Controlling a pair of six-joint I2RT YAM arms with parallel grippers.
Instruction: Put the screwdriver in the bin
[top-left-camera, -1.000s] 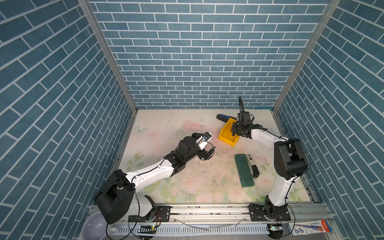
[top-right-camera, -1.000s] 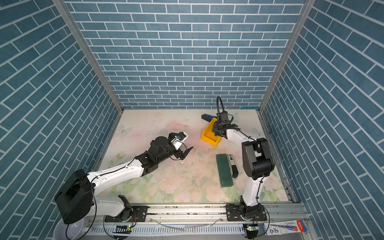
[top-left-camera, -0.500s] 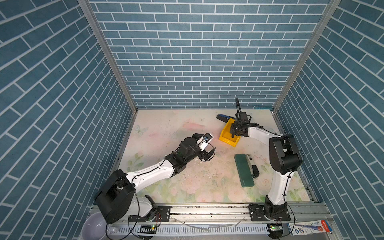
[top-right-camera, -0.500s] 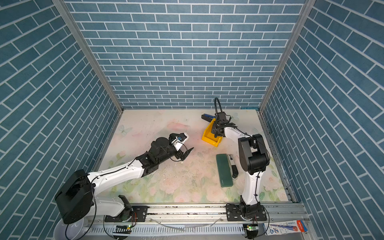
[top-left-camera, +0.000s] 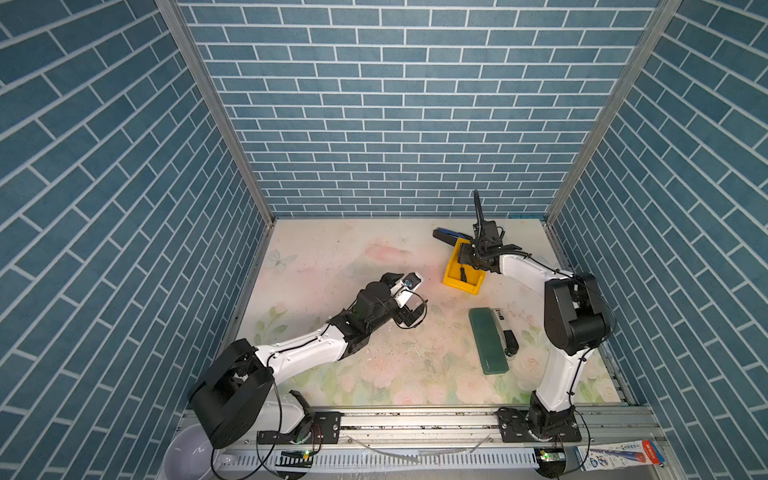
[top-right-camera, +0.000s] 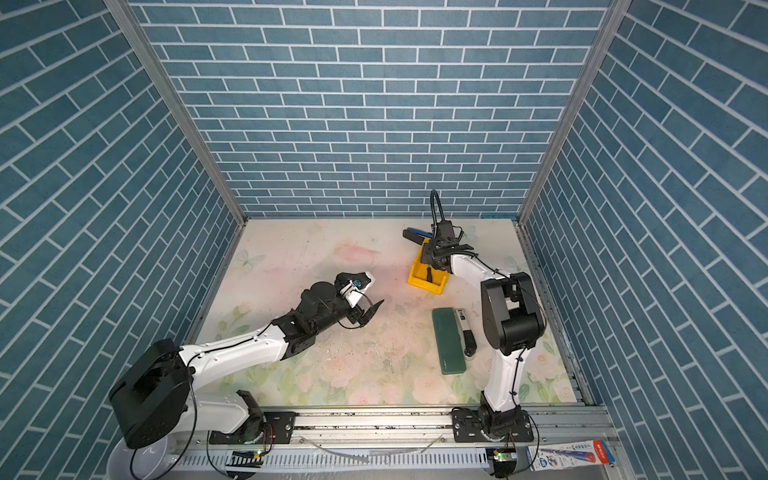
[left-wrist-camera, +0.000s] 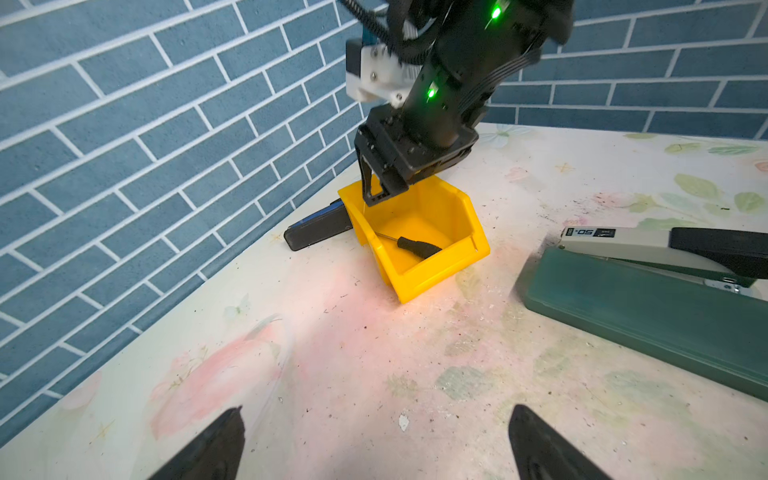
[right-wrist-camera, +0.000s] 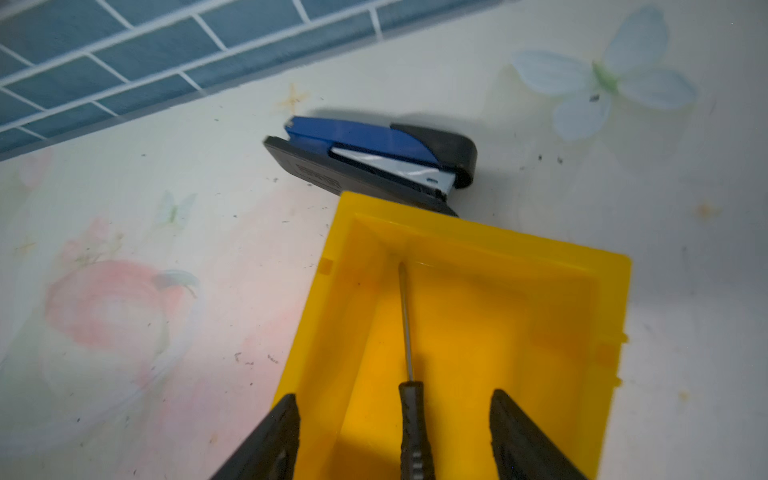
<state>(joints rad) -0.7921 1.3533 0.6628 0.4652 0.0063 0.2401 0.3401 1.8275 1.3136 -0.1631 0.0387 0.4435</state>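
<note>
Right wrist view: screwdriver (right-wrist-camera: 412, 424) lies loose inside yellow bin (right-wrist-camera: 478, 235), right jaws parted astride it; left jaws wide. Placement looks done; next, lift clear.

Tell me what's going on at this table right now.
The right gripper hangs over the small bright yellow plastic bin with its jaws open. The slim screwdriver with black handle and silver shaft lies inside the bin, between them but touching neither. The left gripper hovers open over the floral tabletop, holding nothing.
</note>
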